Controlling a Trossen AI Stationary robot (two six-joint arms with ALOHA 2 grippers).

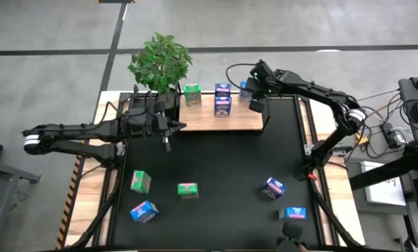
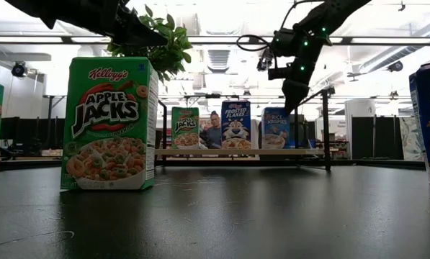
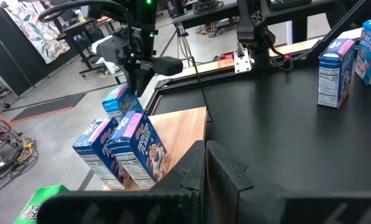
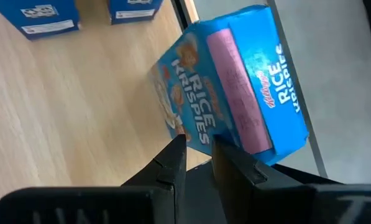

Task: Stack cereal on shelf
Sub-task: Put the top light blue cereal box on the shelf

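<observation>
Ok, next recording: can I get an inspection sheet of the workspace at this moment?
Surface: black mat on a wooden table.
Job's things: four cereal boxes stand on the shelf; five more cartons lie on the mat's near side.
Clutter: potted plant beside the shelf.
Grippers: right gripper at the shelf's right end, fingers nearly shut beside a Rice Krispies box; left gripper shut, holding nothing, by the shelf's left end.
Cables: bundle off the table's right side.
Surroundings: open room, a person seen behind the shelf.

Lighting: you get bright, even light from ceiling strips [image 2: 215, 39] overhead. Glare: a soft sheen on the black mat [image 2: 272, 208]. Shadows: faint. Blur: your right wrist fingers [image 4: 173, 163] show soft.
</observation>
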